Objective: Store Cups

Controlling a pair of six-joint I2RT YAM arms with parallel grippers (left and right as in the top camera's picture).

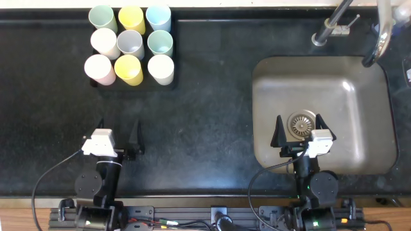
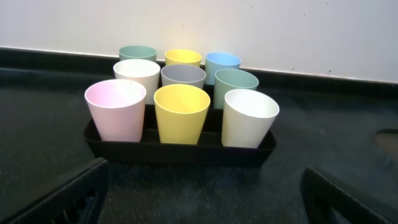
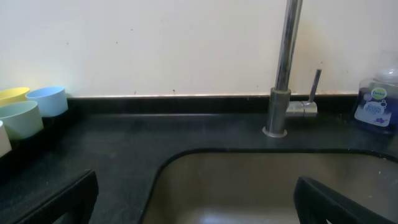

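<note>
Top view shows the left fingers (image 1: 136,136) spread wide with nothing between them, over bare tabletop (image 1: 205,128) close to the left arm's base. The right fingers (image 1: 277,133) are likewise spread and empty, above the sink (image 1: 359,96) and near its drain (image 1: 300,122). Well ahead of the left fingers, at the back left of the tabletop by the wall, a black tray (image 2: 180,154) holds nine cups (image 2: 183,76). They stand upright, mouths up, in three rows of three. The row nearest the left fingers has a pink cup (image 2: 115,111), a yellow cup (image 2: 181,115) and a cream cup (image 2: 249,119). Behind them stand a white, a grey and a pale green one, and at the back a green, a yellow and a blue one. Neighbouring cups sit close together. Behind the sink a faucet (image 1: 334,24) rises from the tabletop, and a soap bottle (image 3: 376,102) stands near it by the wall.
</note>
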